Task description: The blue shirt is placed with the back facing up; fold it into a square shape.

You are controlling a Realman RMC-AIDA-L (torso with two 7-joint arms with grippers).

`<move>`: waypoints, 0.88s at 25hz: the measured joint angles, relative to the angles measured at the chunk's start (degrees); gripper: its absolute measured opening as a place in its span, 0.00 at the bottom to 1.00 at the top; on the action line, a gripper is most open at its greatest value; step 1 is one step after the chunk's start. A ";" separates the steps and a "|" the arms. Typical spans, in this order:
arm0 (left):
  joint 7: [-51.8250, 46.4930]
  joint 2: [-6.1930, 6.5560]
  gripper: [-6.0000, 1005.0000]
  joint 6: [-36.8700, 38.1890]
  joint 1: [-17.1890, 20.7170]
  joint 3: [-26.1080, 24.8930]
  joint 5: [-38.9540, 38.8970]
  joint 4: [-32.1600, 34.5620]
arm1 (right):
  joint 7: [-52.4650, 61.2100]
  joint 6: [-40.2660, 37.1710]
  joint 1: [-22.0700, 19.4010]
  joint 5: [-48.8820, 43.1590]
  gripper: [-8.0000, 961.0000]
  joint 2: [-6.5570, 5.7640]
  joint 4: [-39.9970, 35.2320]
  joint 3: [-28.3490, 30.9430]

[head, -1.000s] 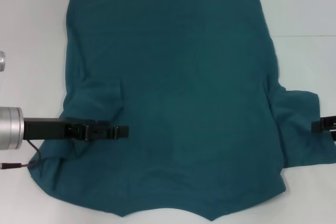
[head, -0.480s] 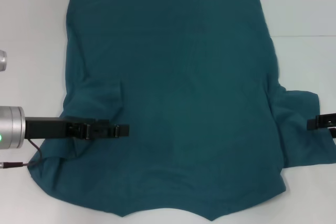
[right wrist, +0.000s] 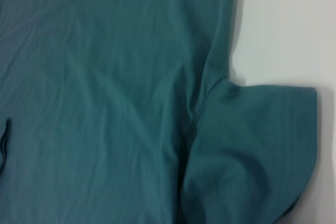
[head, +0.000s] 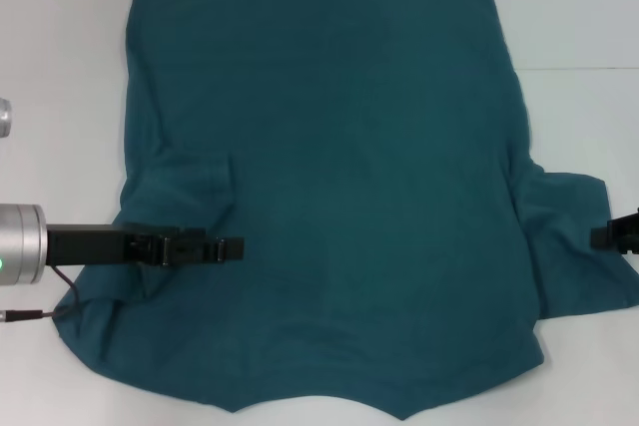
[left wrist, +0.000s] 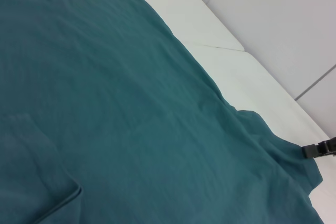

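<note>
The blue shirt (head: 359, 147) lies flat on the white table, plain side up, with its hem at the far end and its collar at the near edge. Its left sleeve (head: 185, 192) is folded inward onto the body. The right sleeve (head: 574, 246) spreads outward and also fills the lower right of the right wrist view (right wrist: 257, 140). My left gripper (head: 235, 247) reaches in from the left, low over the shirt's body just past the folded sleeve. At the picture's right edge, my right gripper (head: 607, 236) is over the outer end of the right sleeve; it also shows in the left wrist view (left wrist: 317, 149).
Bare white table (head: 60, 47) surrounds the shirt on the left, right and far sides. A thin cable (head: 30, 314) trails beside the left arm, and a silver cylinder (head: 4, 117) sits at the left edge.
The right gripper moved a little inward over the sleeve, then drew back toward the right edge. The left arm and the shirt have stayed put.
</note>
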 joint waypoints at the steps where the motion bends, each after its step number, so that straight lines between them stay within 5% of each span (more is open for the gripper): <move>1: 0.00 0.00 0.86 0.00 0.03 -0.01 0.00 0.00 | 0.04 0.05 0.00 0.00 0.44 0.00 0.04 0.00; 8: 0.00 -0.01 0.86 0.00 0.20 -0.05 0.00 0.00 | 0.09 0.21 -0.08 -0.27 0.16 0.00 0.60 0.00; 22: 0.00 0.03 0.86 0.34 0.31 -0.06 0.00 0.00 | -3.49 1.74 -0.59 -0.44 0.03 -1.15 -0.50 0.00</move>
